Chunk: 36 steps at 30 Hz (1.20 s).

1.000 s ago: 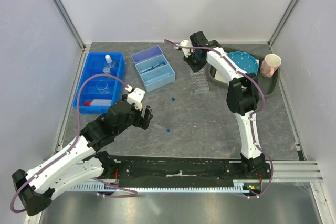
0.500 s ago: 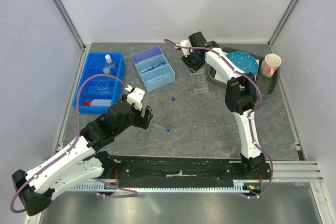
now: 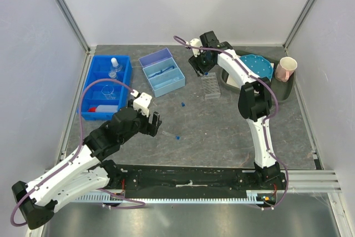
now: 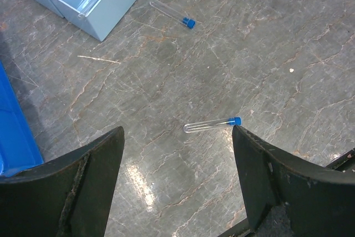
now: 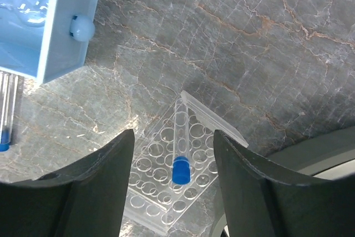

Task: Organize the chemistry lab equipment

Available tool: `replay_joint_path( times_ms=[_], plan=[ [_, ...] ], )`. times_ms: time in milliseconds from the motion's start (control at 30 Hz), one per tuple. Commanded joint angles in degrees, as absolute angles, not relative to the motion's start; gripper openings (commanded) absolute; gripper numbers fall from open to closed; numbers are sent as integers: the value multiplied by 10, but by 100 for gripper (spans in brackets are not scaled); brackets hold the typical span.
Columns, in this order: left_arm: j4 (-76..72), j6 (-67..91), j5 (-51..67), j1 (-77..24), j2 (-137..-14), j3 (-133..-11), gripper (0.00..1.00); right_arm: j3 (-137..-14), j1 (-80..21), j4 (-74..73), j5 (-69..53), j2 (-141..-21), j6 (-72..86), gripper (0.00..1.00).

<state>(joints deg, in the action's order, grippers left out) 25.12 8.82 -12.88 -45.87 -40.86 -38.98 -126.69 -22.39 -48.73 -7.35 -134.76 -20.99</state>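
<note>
The left gripper [image 4: 177, 130] hovers high over the grey table [image 4: 288, 43], its fingers spread wide and holding nothing; the nearest blue-capped tube [image 4: 211, 125] lies flat on the table between them, cap to the right, touching neither finger. A second blue-capped tube [image 4: 172, 14] lies a little farther back, near the light blue box [image 3: 162, 72]. To the left stands the dark blue bin [image 3: 126, 76]; the squeeze bottle [image 3: 97, 109] lies in its near compartment, and clear flasks [image 3: 113, 69] stand farther back in it. Right of the light blue box sits the clear rack [image 5: 158, 192]; the right gripper [image 5: 173, 137] hangs over it with fingers apart; a standing tube [image 5: 181, 154] sits in a rack hole between them, free of both. At the far right a blue disc [image 3: 256, 66] rests on a dark tray [image 3: 283, 91], with a pink cup [image 3: 287, 69] beside the disc.
</note>
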Motion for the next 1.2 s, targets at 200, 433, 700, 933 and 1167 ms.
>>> replay_joint_path(
  times_ms=[200,433,700,933,1167],
  plan=[
    [219,69,-118,-457,-391,-382,85,-1174,-220,-455,-103,-1192,-191,58],
    [219,70,-113,-457,-385,-382,85,-1112,-204,-454,-108,-1179,-174,38],
    [219,69,-109,-457,-385,-382,85,-1107,-201,-455,-109,-1213,-156,34],
    [219,69,-112,-457,-387,-381,85,-1153,-200,-461,-100,-1270,-149,33],
    [218,69,-110,-457,-389,-381,85,-1192,-200,-468,-88,-1286,-155,26]
  ],
)
